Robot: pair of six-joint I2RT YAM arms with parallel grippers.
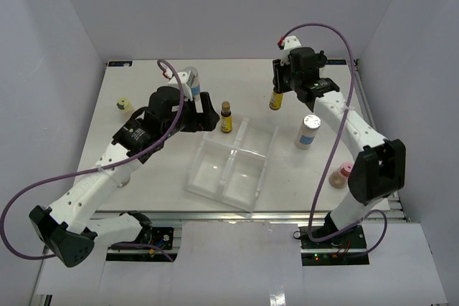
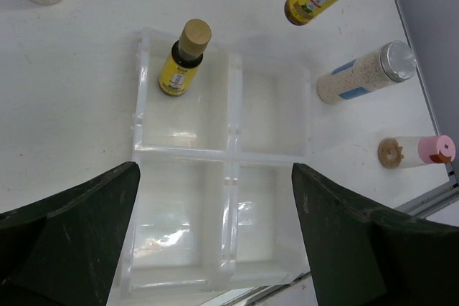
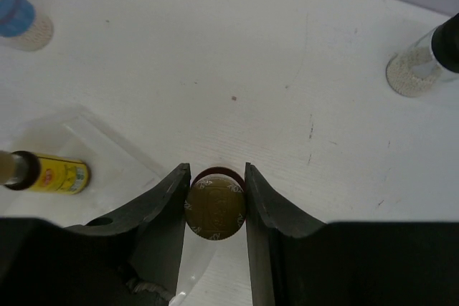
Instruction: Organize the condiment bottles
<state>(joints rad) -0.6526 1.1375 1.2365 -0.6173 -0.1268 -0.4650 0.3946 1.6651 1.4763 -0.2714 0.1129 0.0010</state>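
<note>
The clear tray [image 1: 215,177] is lying at frame centre, the left gripper [image 2: 215,213] hovering above it with fingers [image 2: 72,234] spread wide — empty. The right gripper [image 3: 215,206] is clamping one amber bottle [image 1: 276,100], upper right; a second amber bottle [image 2: 183,62] is standing in the tray's upper-left compartment (left wrist view).

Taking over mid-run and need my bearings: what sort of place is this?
Probably a lab test cell, not a kitchen: plain white walls box in a white table, and the condiment bottles and clear divided tray look staged.
</note>
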